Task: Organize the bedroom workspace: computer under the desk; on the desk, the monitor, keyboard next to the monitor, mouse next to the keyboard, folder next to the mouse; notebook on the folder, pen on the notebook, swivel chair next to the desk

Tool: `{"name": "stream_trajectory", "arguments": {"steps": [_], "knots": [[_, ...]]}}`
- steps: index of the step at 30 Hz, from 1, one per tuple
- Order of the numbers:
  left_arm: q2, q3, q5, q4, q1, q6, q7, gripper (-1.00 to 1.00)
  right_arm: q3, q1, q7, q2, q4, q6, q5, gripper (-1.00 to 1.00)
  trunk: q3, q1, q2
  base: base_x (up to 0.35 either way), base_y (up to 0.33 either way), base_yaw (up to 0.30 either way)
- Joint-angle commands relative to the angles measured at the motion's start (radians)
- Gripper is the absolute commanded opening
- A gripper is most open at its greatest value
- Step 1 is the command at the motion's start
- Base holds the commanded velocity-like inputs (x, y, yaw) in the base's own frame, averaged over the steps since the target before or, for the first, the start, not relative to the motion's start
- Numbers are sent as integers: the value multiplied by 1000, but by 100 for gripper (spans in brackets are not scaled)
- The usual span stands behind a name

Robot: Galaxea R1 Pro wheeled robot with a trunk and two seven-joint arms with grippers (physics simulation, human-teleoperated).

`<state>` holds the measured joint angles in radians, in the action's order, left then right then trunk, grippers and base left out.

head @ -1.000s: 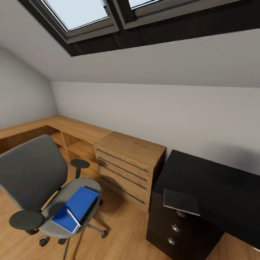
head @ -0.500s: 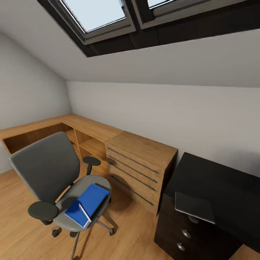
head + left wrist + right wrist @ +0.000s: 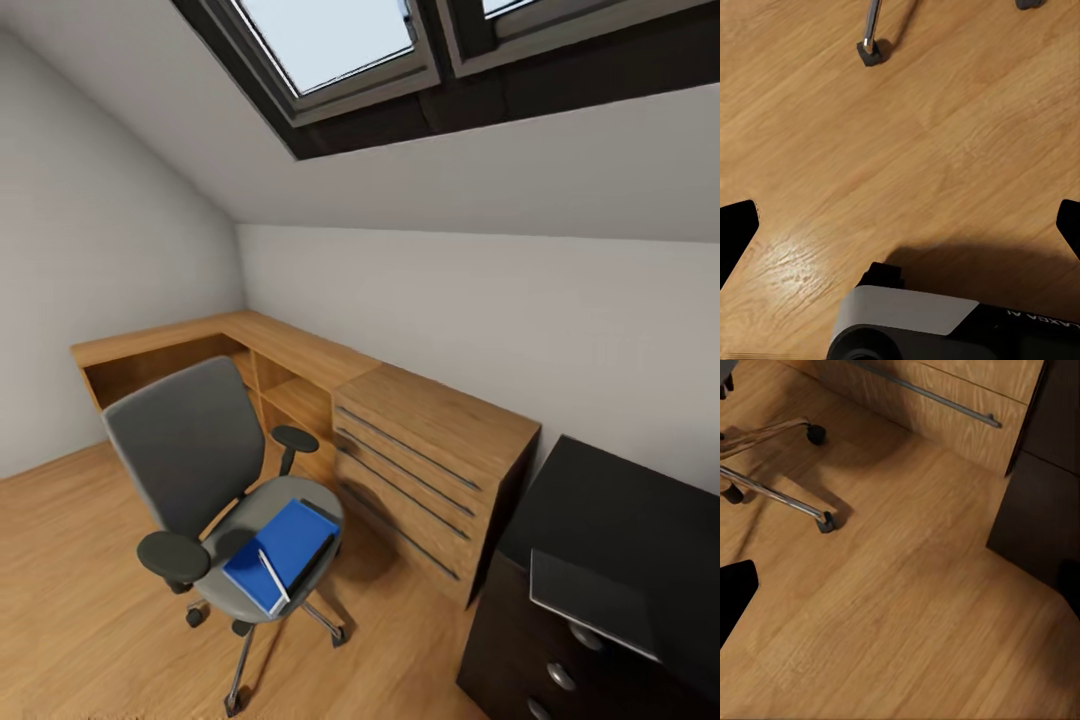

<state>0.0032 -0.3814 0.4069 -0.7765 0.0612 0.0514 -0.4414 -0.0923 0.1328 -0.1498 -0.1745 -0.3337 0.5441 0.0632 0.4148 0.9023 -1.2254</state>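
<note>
The wooden floor (image 3: 70,560) carries the swivel chair (image 3: 215,480), whose seat holds the blue folder (image 3: 283,552) with the white pen (image 3: 273,574) on it; on the black table (image 3: 630,530) lies the dark notebook (image 3: 592,602)

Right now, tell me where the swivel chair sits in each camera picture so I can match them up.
Head view: swivel chair at lower left, standing on the wooden floor.
Left wrist view: one metal leg and caster at the top edge.
Right wrist view: legs and casters at upper left.
Shared landmark: the wooden floor.
</note>
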Motion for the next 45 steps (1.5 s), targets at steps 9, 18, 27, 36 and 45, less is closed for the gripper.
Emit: {"name": "stream_trajectory", "arguments": {"steps": [9, 18, 27, 36, 45], "knots": [[21, 122, 5, 66, 1, -78, -5, 100, -6, 1, -5, 0, -1, 4, 6, 100, 1, 0, -1, 0, 0, 275], [51, 213, 14, 284, -82, -155, -2, 100, -6, 1, -5, 0, -2, 4, 6, 100, 1, 0, -1, 0, 0, 275], [66, 216, 112, 443, -192, -131, 100, 100, -6, 1, -5, 0, -2, 4, 6, 100, 1, 0, -1, 0, 0, 275], [124, 216, 224, 454, -239, 87, 244, 100, -6, 1, -4, 0, -2, 4, 4, 100, 1, 0, -1, 0, 0, 275], [94, 212, 228, 493, -244, -203, 258, 100, -6, 1, -4, 0, -1, 4, 2, 100, 1, 0, -1, 0, 0, 275]]}}
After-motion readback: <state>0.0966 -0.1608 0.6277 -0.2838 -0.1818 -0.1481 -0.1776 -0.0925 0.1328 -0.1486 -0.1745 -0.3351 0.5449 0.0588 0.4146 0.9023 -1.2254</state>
